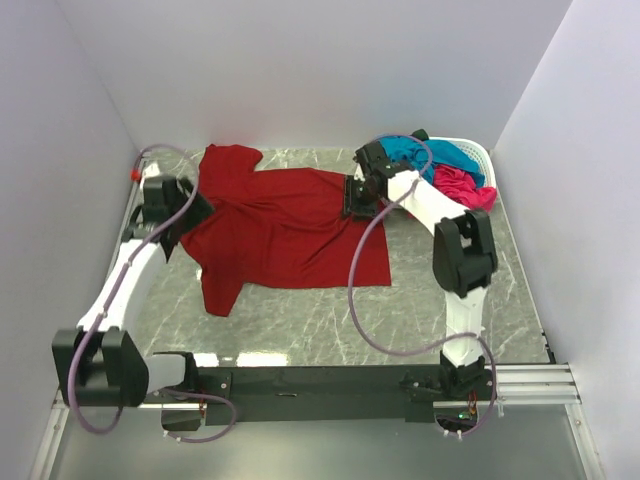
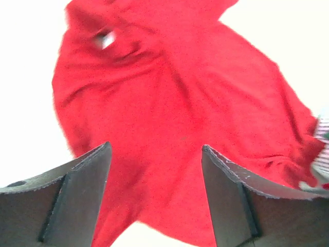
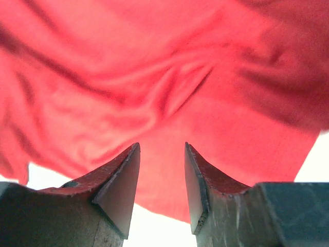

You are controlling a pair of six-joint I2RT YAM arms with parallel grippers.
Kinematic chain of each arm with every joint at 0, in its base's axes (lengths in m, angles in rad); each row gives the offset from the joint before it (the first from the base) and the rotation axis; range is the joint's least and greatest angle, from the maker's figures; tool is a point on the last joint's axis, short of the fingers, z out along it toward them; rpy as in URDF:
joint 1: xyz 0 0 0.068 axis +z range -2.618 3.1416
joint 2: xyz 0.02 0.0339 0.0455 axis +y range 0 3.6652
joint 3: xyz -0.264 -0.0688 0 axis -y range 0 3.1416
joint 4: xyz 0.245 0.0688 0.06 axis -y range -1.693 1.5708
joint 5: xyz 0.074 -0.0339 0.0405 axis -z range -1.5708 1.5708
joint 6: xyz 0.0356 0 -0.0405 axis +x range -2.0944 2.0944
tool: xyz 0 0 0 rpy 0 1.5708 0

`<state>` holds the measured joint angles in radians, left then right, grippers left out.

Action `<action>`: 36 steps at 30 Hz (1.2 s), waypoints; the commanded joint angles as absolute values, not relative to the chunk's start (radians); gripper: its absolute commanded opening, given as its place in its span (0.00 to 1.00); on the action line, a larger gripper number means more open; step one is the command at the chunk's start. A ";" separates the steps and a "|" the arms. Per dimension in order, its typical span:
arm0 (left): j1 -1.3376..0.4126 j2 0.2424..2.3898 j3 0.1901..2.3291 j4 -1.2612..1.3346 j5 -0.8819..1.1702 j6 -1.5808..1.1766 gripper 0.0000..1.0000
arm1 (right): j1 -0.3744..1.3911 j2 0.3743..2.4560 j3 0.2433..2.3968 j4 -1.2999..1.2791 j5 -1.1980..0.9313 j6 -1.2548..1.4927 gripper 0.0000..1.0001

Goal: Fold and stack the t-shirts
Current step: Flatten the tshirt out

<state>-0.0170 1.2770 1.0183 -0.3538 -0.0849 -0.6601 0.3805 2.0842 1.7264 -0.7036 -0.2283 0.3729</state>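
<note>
Tabletop [image 1: 300,320] holds the dark red t-shirt [image 1: 280,235] spread flat; the teal-blue t-shirt [image 1: 450,160] and hot pink t-shirt [image 1: 465,188] sit in the basket [image 1: 482,152]. You're squaring up for the first fold, I judge. Left gripper [image 2: 157,149] and right gripper [image 3: 162,146] hover over the cloth, jaws apart and empty, so next pinch an edge.

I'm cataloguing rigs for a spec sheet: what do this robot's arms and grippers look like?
Both the left arm and right arm have white links joined by blocky black joint housings. A pale purple cable loops loosely along each. The left gripper and right gripper have two dark grey, wedge-shaped fingers with flat inner faces.
</note>
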 commanded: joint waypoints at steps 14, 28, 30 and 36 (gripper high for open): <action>0.127 1.196 0.631 -0.354 -0.035 -0.776 0.63 | 0.517 1.692 1.325 -0.588 -0.193 0.446 0.46; 0.127 1.330 0.597 -0.250 0.003 -0.768 0.52 | 0.532 1.652 1.292 -0.607 -0.143 0.457 0.45; 0.127 1.351 0.594 -0.227 0.003 -0.767 0.48 | 0.532 1.648 1.286 -0.604 -0.140 0.460 0.45; 0.132 1.399 0.618 -0.224 0.006 -0.756 0.13 | 0.532 1.640 1.275 -0.604 -0.132 0.462 0.45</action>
